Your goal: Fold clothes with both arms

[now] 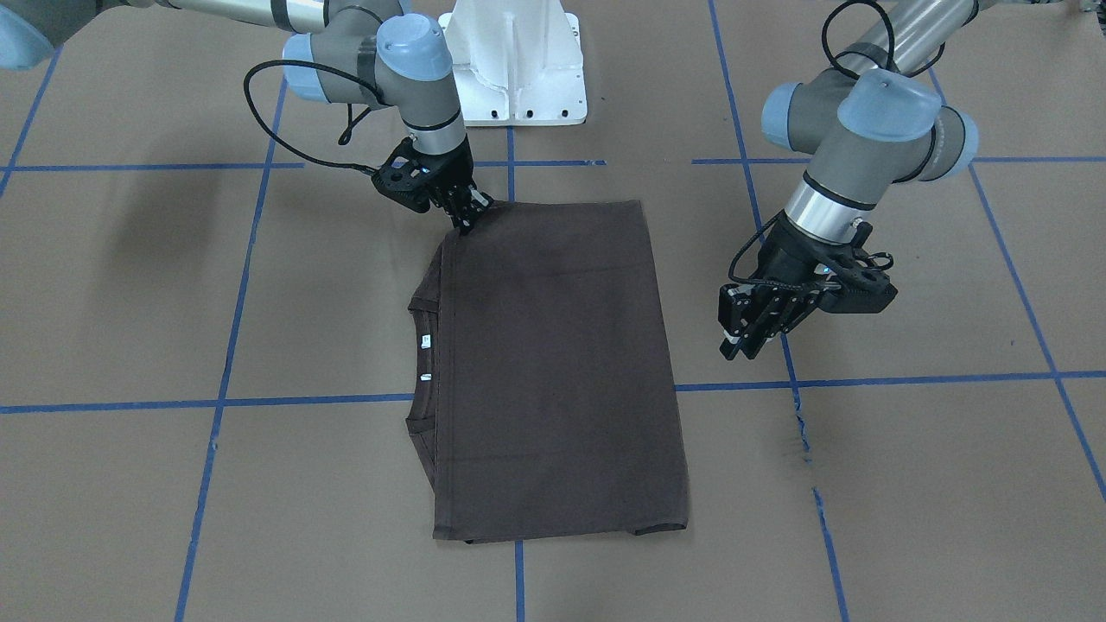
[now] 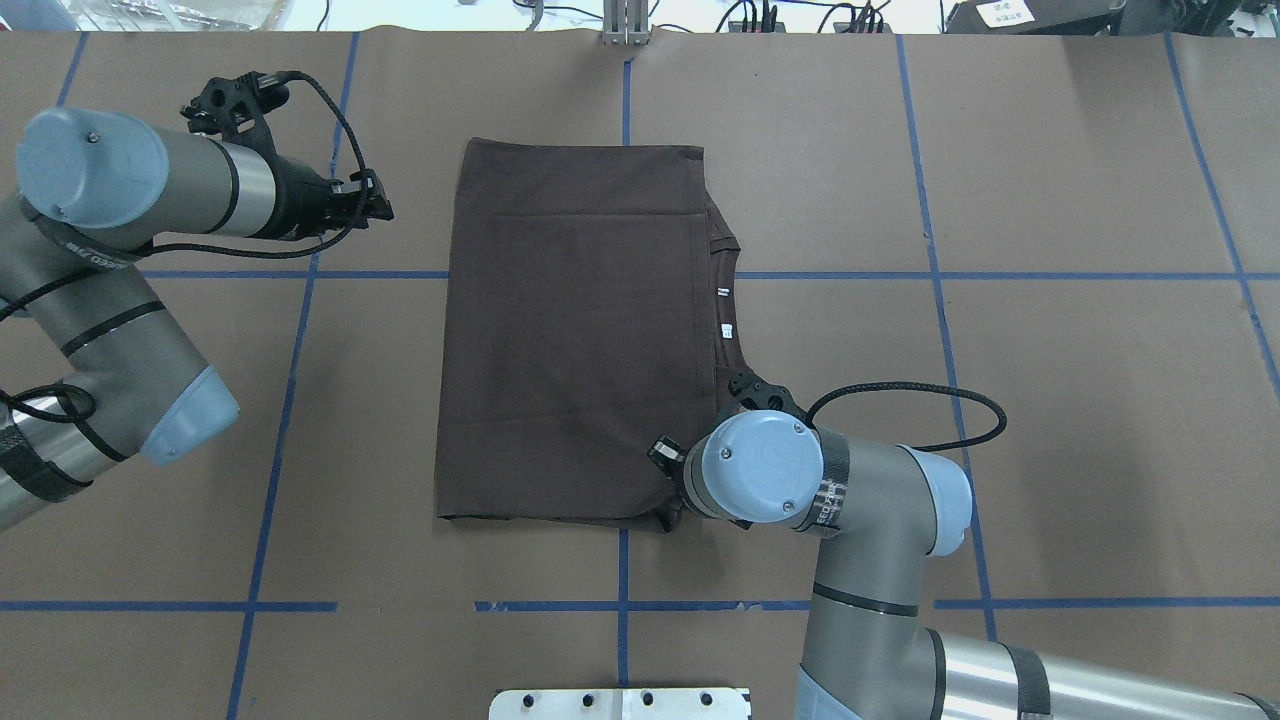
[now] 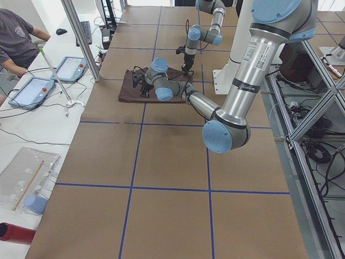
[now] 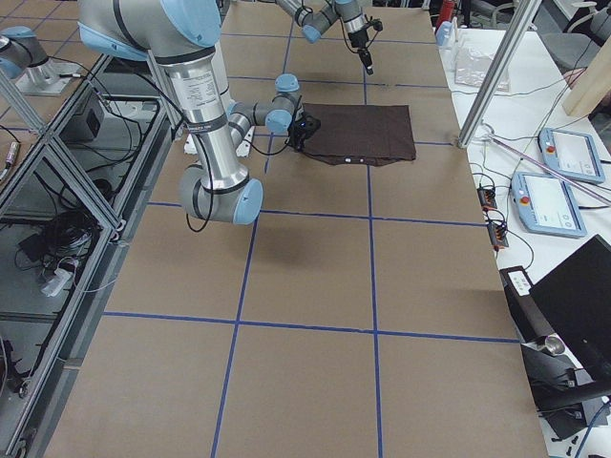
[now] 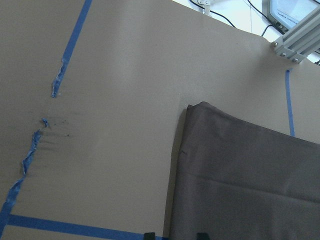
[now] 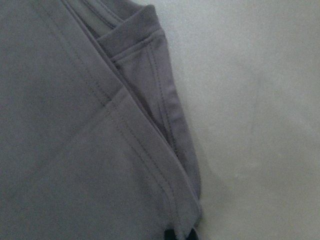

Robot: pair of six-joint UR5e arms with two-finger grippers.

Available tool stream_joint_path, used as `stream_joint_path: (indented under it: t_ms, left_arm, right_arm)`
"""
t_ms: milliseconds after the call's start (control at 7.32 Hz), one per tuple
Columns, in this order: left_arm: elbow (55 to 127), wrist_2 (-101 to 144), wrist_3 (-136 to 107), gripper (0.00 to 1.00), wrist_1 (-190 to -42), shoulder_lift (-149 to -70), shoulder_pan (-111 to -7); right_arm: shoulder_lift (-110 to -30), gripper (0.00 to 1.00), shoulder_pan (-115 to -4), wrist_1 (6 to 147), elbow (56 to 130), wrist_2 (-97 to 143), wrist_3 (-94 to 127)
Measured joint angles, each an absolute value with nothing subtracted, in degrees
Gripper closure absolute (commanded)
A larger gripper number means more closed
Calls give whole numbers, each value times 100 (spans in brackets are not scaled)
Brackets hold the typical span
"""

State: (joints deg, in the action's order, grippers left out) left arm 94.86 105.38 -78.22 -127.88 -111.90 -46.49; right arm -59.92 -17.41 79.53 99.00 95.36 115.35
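The clothes are one dark grey-brown T-shirt [image 1: 553, 363], folded into a flat rectangle on the brown table, its collar and white neck tags [image 1: 425, 341] on the robot's right side. My right gripper [image 1: 467, 223] is at the shirt's near right corner, its jaws pinched on the folded hem edge [image 6: 182, 200]. In the overhead view the wrist hides this gripper. My left gripper [image 1: 745, 345] hangs above bare table, apart from the shirt's left edge [image 2: 448, 330]. Its fingertips [image 5: 200, 235] stand apart with nothing between them.
The white pedestal base [image 1: 518, 60] stands at the robot's side of the table. Blue tape lines [image 1: 225, 345] grid the brown surface, with a torn stretch [image 1: 799, 423] near the left gripper. A person and tablets [image 3: 32, 89] are at a side table.
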Motion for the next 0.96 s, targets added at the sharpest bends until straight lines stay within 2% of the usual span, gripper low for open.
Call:
stream_joint_path:
  t_ms: [410, 683, 957]
  left_arm:
    - [9631, 10540, -7951, 58, -12782, -11137, -4625]
    - [10122, 10514, -8747, 53, -12785, -10909, -4251]
    - [10913, 10226, -9880, 53, -12795, -10345, -3385]
  right_arm:
    - [-6107, 100, -1759, 7954, 10200, 9590, 11522]
    - [-6409, 100, -1653, 7977, 10740, 9582, 11600]
    - [-6855, 100, -1391, 8001, 11285, 9542, 11710]
